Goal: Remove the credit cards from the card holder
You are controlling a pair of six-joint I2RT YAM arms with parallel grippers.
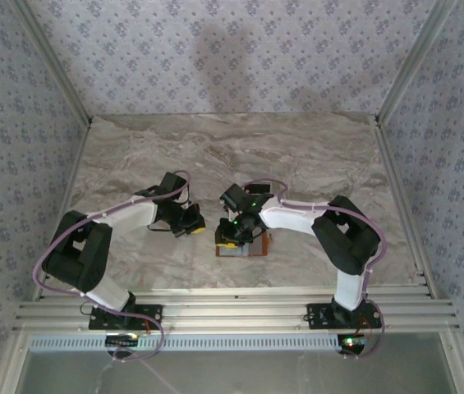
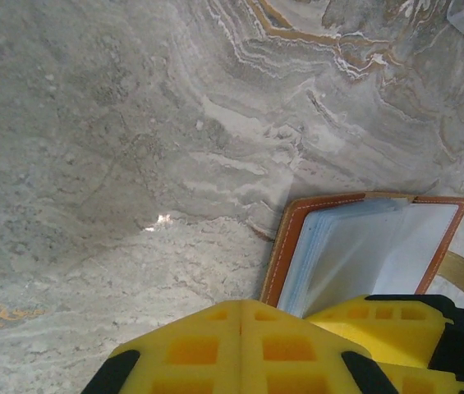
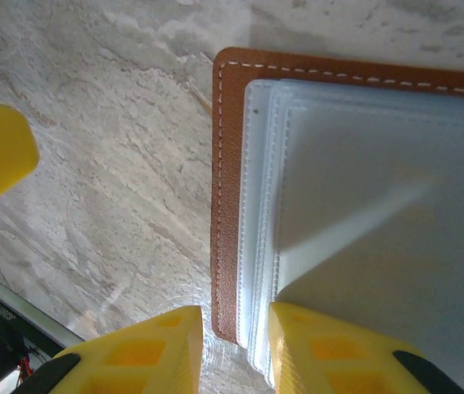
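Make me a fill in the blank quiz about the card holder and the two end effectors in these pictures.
1. The card holder lies ___ on the table, inside facing up.
2. Its stitched rim is ___ leather.
3. The left end effector is ___, its fingers pressed together.
4. The right end effector has fingers coloured ___.

Missing words: open; brown; shut; yellow.
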